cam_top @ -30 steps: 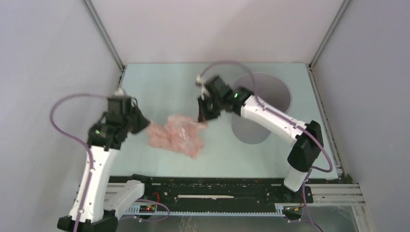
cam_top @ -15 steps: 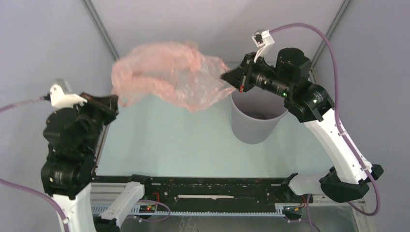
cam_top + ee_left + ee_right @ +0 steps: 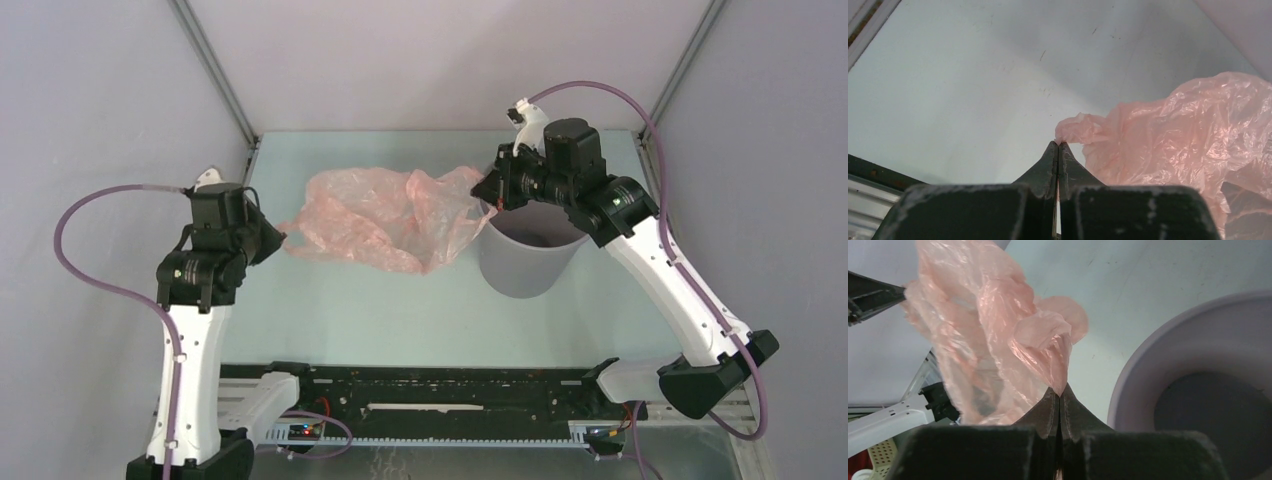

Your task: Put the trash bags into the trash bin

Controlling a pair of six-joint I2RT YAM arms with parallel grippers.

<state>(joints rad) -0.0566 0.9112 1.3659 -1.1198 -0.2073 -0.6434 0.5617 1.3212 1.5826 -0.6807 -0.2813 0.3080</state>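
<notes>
L gripper (image 3: 1058, 144) & R gripper (image 3: 1060, 390) both clenched on trash bag (image 3: 375, 215) corners. Recommend: centre bag over trash bin (image 3: 530, 265) opening, hold film taut, release inside.

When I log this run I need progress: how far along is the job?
Done: the left gripper and right gripper are each shut on an end of the bag, which hangs between them. In hand: the right end sits by the bin. To do: none of the bag is inside, so it must go in and be released.
</notes>
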